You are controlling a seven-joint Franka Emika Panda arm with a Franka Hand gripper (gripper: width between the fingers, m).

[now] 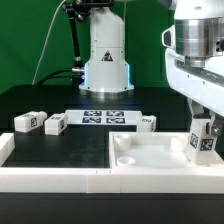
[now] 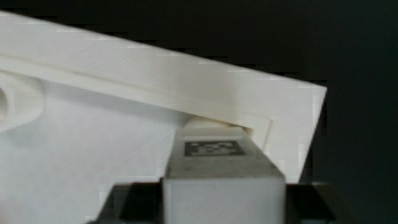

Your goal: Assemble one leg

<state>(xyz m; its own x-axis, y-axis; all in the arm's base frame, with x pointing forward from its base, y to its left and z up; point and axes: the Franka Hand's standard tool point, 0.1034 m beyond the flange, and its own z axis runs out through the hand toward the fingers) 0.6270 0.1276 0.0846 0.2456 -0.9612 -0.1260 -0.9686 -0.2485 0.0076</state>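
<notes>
The leg point(image 1: 205, 145) is held upright, clamped between the fingers of the gripper point(image 1: 203, 130), at the right end of the white tray-shaped piece point(image 1: 150, 160). It is judged light, stiff and smooth-sided, so it is best gripped on opposite flat faces, near the top

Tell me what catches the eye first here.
The end effector, at the exterior view's right, grips a tagged white leg at a corner of the large white tray-shaped piece. Three other legs lie loose on the black table behind it, either side of the marker board.
</notes>
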